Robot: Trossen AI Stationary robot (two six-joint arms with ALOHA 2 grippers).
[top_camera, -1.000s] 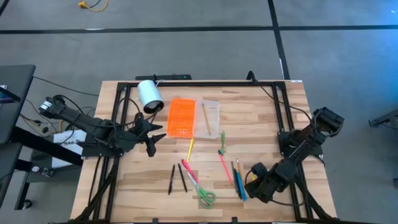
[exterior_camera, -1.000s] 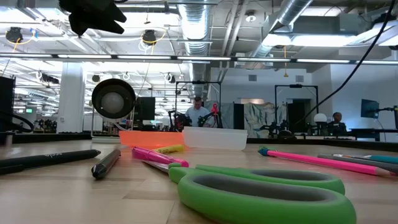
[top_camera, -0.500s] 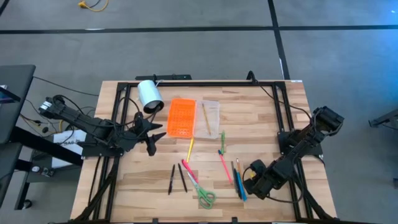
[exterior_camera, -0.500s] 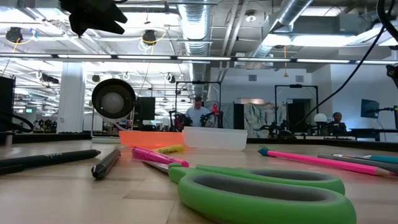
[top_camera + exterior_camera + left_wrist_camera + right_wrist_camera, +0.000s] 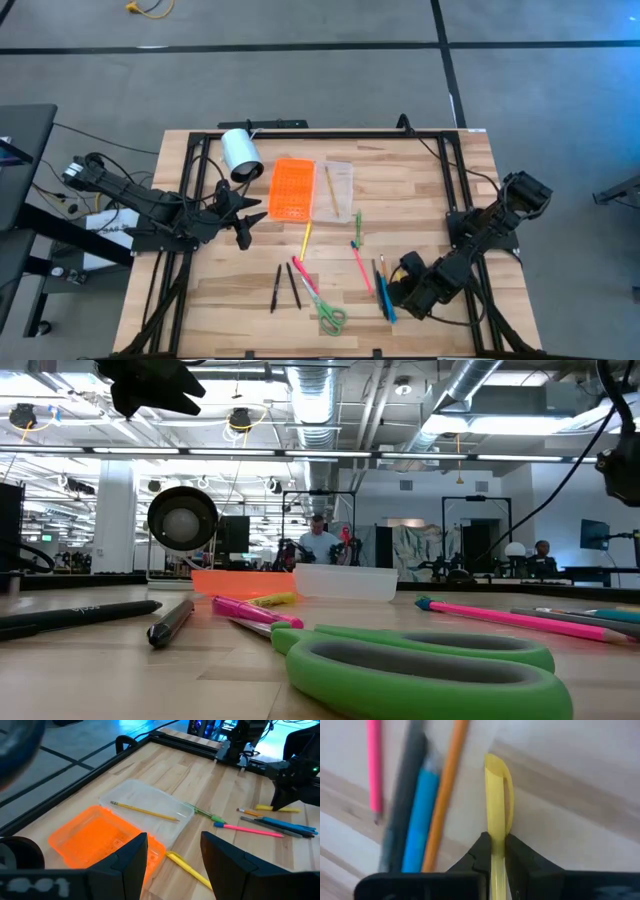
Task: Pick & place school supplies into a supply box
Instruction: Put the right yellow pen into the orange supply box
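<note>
The supply box lies open near the table's far middle, its orange lid (image 5: 293, 189) beside its clear tray (image 5: 340, 187), and one yellow pencil (image 5: 145, 811) lies in the tray. Pens lie flat on the wood: yellow (image 5: 306, 240), green (image 5: 356, 228), pink (image 5: 361, 268), two black (image 5: 285, 286) and a blue-and-orange cluster (image 5: 384, 292). Green-handled scissors (image 5: 325, 310) lie near the near edge. My right gripper (image 5: 396, 290) is over that cluster, shut on a yellow pen (image 5: 496, 795). My left gripper (image 5: 243, 215) hangs open, left of the lid. My right gripper pinches the yellow pen's shaft (image 5: 495, 832) between its two fingers, which come from above and lie across the pen. The clip end (image 5: 497, 767) sticks out past the fingertips. In the left wrist view the pen (image 5: 292, 810) lies level, low over the wood; whether it is clear of the table, I cannot tell.
A white cylinder (image 5: 240, 153) lies on its side at the far left, beside the lid. A black frame (image 5: 330, 131) runs along the table's far edge and sides. In the low view the scissors' handles (image 5: 420, 670) fill the foreground. People stand far off in the room (image 5: 318, 542).
My right gripper has moved toward the table's left and a little toward its far edge, over the blue-and-orange pens. Part of the right arm has come into the low view's upper right corner.
</note>
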